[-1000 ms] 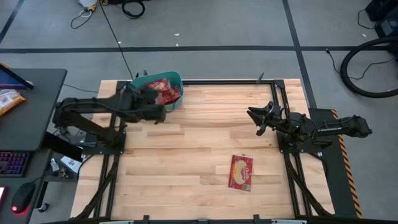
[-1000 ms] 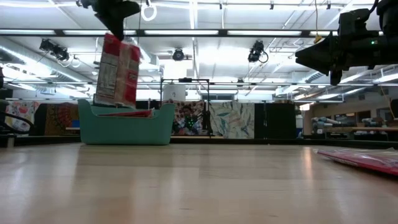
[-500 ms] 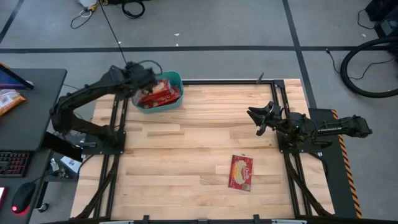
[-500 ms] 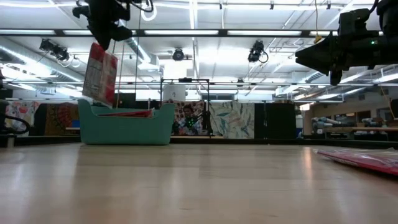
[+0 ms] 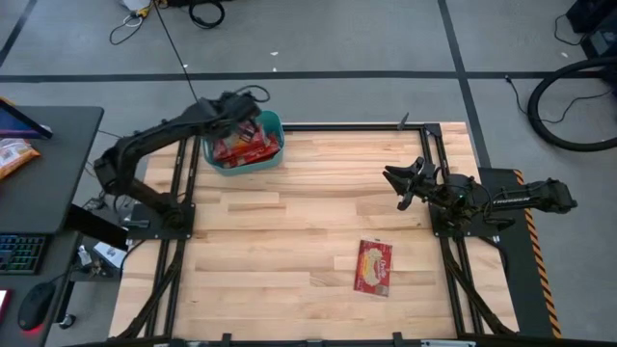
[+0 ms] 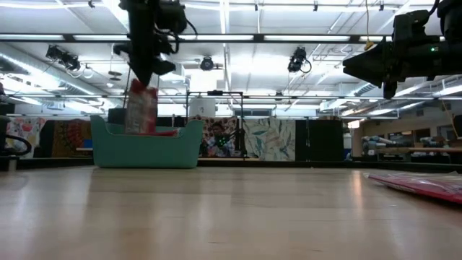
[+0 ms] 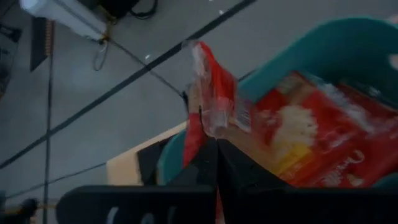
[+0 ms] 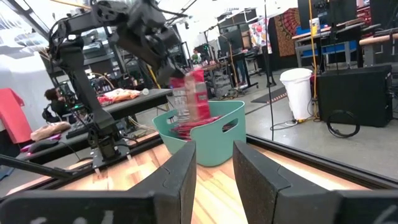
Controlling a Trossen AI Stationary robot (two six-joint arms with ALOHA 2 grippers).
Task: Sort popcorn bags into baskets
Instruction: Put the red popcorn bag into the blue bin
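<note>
My left gripper [image 5: 241,113] is over the teal basket [image 5: 278,125] at the table's far left corner, shut on a red popcorn bag [image 6: 141,110] that hangs below it. The basket holds several more red bags [image 5: 241,146]. One popcorn bag [image 5: 374,267] lies flat on the table near the right front. My right gripper [image 5: 397,181] is open and empty above the table's right side; its wrist view [image 8: 214,155] looks across at the basket [image 8: 217,140]. My left gripper pinches the bag's upper edge [image 7: 211,127] between its two fingers, which point down from above. The bag hangs upright below the fingers [image 6: 144,85]. Its lower end [image 6: 141,128] dips behind the basket's wall [image 6: 144,152].
A dark desk with a keyboard and an orange packet [image 5: 14,154] stands left of the table. Black frame rails [image 5: 434,154] run along the table's sides. A person [image 8: 50,96] shows far behind the table. Bare wood lies between the basket and the lone bag.
My left gripper has carried the hanging bag toward the table's far edge over the basket and gone down, turning as it went. The bag, which hung clear above the basket, now reaches down into it. The right arm has kept still.
</note>
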